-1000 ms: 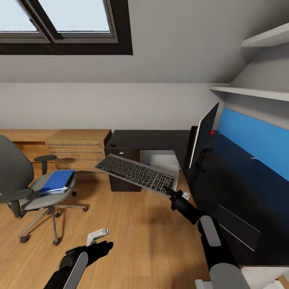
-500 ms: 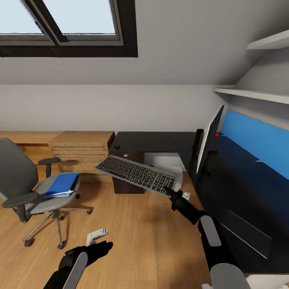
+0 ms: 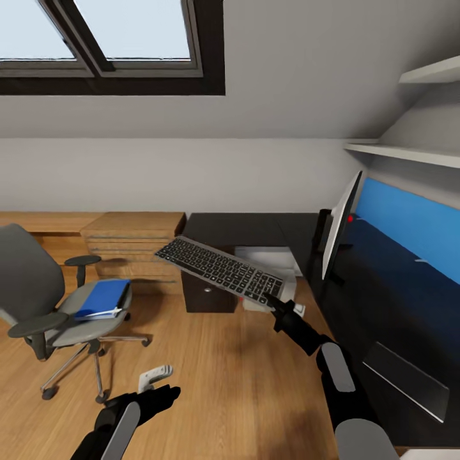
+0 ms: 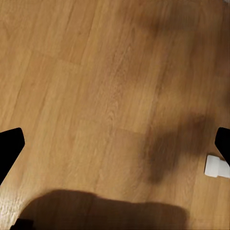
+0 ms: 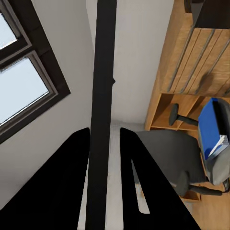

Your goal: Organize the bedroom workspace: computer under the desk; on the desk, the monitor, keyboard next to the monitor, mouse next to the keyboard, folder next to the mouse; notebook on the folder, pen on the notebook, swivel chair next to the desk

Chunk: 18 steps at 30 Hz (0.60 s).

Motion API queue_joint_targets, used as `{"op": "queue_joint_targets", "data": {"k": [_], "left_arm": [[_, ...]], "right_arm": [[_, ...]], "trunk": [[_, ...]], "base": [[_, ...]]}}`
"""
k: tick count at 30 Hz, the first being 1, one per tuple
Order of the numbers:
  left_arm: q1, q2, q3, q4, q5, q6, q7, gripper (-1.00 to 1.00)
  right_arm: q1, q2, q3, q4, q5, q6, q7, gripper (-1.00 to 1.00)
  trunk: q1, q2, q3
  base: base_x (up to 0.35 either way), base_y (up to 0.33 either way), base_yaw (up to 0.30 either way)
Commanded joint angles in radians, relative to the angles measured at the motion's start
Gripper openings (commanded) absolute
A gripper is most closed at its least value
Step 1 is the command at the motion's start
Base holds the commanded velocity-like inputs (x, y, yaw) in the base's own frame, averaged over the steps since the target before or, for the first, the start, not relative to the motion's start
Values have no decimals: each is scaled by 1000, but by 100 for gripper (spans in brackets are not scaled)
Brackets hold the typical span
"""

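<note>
Vs the frames a second back: whole head view has slid, swivel chair (image 3: 54, 306) and drawer unit (image 3: 207, 297) sit further right in frame, monitor (image 3: 342, 223) too; that's the camera/base turning, not the things moving; keyboard (image 3: 220, 269) has kept its place against the right pincer (image 3: 276, 305) and rides a touch higher; judgement: robot is carrying the keyboard toward the worktop (image 3: 255, 225), placement not yet done.

Landmark = worktop, left to right:
- swivel chair well left of the worktop, on the oak floor, not yet beside it; folder (image 3: 101, 298) lies flat on its seat; folder also seen in right wrist view (image 5: 213, 127)
- left pincer (image 3: 163, 393) low over the floor, well short of the worktop, fingers spread wide, holding nothing; left wrist view shows both fingertips (image 4: 10, 143) at the frame edges with bare plank floor between; the small white piece just by it is part of the arm
- keyboard in the air in front of the worktop's drawer unit, tilted, near end low; right pincer clamped on its near right corner, rest of the board reaching away up-left from the fingers; right wrist view shows it edge-on (image 5: 103, 96) between the two fingers
- monitor upright on the worktop's right run, in front of the blue wall panel (image 3: 409, 227)
</note>
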<state>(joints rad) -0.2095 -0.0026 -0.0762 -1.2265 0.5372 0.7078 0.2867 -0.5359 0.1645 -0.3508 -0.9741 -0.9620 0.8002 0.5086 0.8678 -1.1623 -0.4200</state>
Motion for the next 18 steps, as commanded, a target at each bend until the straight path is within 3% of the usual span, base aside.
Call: {"op": "queue_joint_targets", "data": {"k": [1,9,12,14,17,18], "left_arm": [[-1,0,-2,6,10,2,9,100],[-1,0,-6,14,6,2,9,100],[-1,0,-5,15,7,2,8,100],[-1,-1,-4,15,7,2,6,100],[-1,-1,-4,16,7,2,5,100],[-1,-1,-4,16,7,2,5,100]], "right_arm": [[-1,1,-4,-3,-14,5,2,-100],[-1,0,-6,-5,-37,-16,-4,-100],[-1,1,-6,-1,-36,-41,-67,-100],[-1,1,-2,0,-32,-120,-125,-100],[-1,1,2,3,-22,-246,-157,-100],[0,1,2,2,-22,-255,-159,-100]], "trunk": [[0,-1,-1],[-31,55,25],[-31,55,25],[-31,55,25],[-31,55,25],[-31,55,25]], "base": [[0,0,0],[0,0,0],[0,0,0],[0,0,0],[117,0,0],[286,0,0]]}}
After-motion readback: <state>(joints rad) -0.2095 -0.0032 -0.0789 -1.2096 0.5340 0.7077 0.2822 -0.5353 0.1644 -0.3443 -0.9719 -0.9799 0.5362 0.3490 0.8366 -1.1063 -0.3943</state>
